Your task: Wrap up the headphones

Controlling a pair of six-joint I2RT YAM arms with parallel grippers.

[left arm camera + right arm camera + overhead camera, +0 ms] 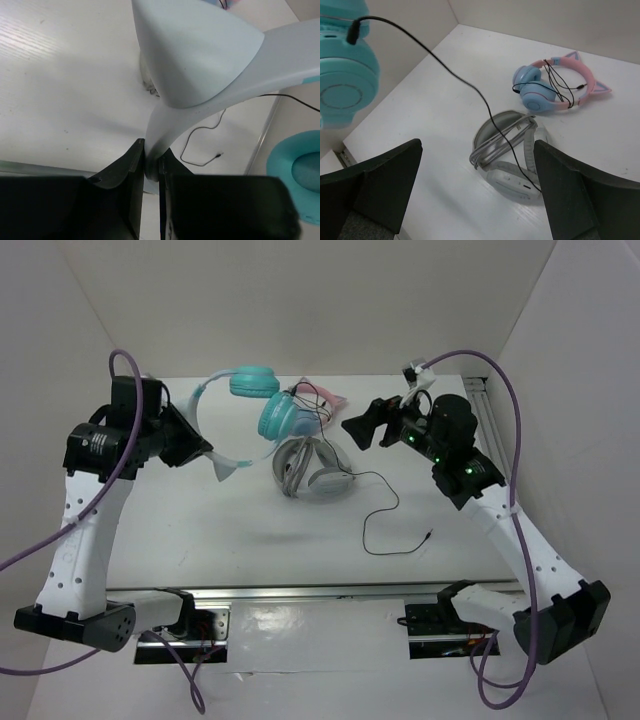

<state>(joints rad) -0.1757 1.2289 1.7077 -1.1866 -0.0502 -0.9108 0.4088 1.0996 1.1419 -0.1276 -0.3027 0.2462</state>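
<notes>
The left hand (pixel 205 448) was pressed together on the translucent pale-blue headband of the teal over-ear headphones with cat-ear points (pixel 262 400), pinching the band just below one pointed ear. It held them up over the far left part of the white bench (pixel 200 530). In the left wrist view the two dark fingers (pixel 125 170) met on the narrow edge of the band, with the cat-ear point standing right above them and a teal ear cushion showing at the right edge. From above, the band arched from the left hand towards the far side, and the two teal cups hung to the right of it, near the middle of the bench. A long thin black cable (pixel 366 537) ran from one teal cup, crossed a grey-and-white pair of headphones (pixel 315 472) lying on the bench, and ended in loose curves on the bare bench to the near right, its plug resting on the surface. Beyond the grey pair lay a pink-banded pair with blue cups (pixel 560 82), its own cord wound around it. The right hand (pixel 362 422) hovered to the right of the teal cups with its fingers spread wide and nothing between them.
</notes>
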